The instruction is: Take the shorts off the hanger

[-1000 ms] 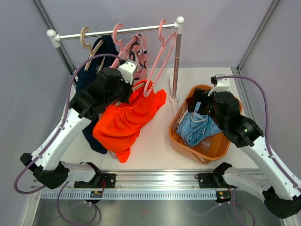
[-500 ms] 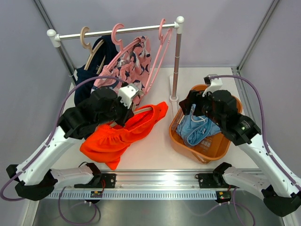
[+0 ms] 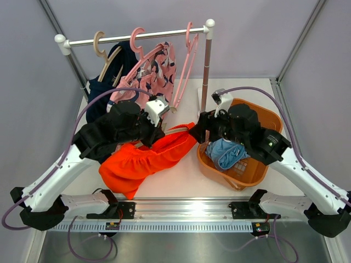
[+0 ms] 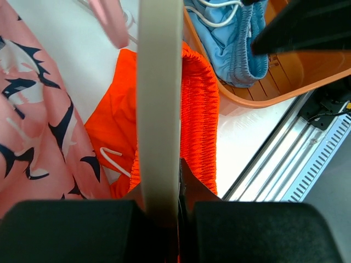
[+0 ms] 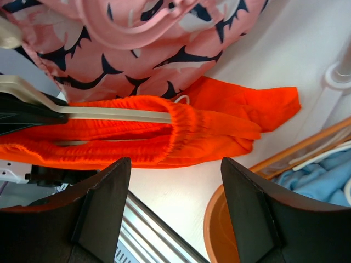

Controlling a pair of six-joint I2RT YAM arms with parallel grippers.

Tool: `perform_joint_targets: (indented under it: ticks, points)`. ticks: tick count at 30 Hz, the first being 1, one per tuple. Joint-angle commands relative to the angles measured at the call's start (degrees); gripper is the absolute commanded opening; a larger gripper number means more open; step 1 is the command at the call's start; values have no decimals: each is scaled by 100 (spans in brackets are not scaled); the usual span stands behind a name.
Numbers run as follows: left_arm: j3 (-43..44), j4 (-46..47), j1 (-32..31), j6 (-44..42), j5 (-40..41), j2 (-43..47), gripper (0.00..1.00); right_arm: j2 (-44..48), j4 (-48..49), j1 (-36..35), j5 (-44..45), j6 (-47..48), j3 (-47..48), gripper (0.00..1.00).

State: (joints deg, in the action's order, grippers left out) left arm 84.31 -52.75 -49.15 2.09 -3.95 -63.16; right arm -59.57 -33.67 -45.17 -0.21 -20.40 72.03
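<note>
While left tool (image 4: pixel 162 219) clamps cream plastic hanger (image 4: pixel 159 98), right tool (image 5: pixel 175 175), fingers apart, should pinch bright orange soft shorts (image 5: pixel 137 137) at waistband, pull right slowly.

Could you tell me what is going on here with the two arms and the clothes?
The left gripper is shut on a beige hanger that carries the orange shorts, holding it out toward the right arm. The right gripper, jaws open, faces the shorts' waistband at the hanger's end and is not touching it yet. The light blue shorts lie in the orange basket; the pink patterned shorts and the navy shorts hang on the rail.
</note>
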Motion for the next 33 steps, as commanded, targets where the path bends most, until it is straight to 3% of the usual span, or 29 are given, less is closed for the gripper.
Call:
perform_joint_targets:
  ticks: [1, 11, 15, 22, 23, 26, 33]
  points:
    - [427, 599, -86, 99, -203, -39, 0, -247, 45, -290, 249, -16, 355, 75]
    - [700, 661, -209, 46, -159, -179, 0, -661, -122, -396, 829, -8, 347, 72]
    - [709, 678, -227, 46, -142, -197, 0, -766, -131, -396, 917, 1, 356, 66]
    - [744, 626, -253, 46, -142, -180, 0, -828, -96, -396, 1339, -25, 426, 30]
    - [736, 608, -253, 46, -142, -162, 0, -828, -78, -396, 1400, -34, 443, 17]
    - [727, 573, -271, 46, -133, -118, 0, -811, -113, -396, 1873, -69, 514, 0]
    - [771, 450, -332, 99, -124, -4, 0, -1003, -579, -335, 3095, -104, 935, 0]
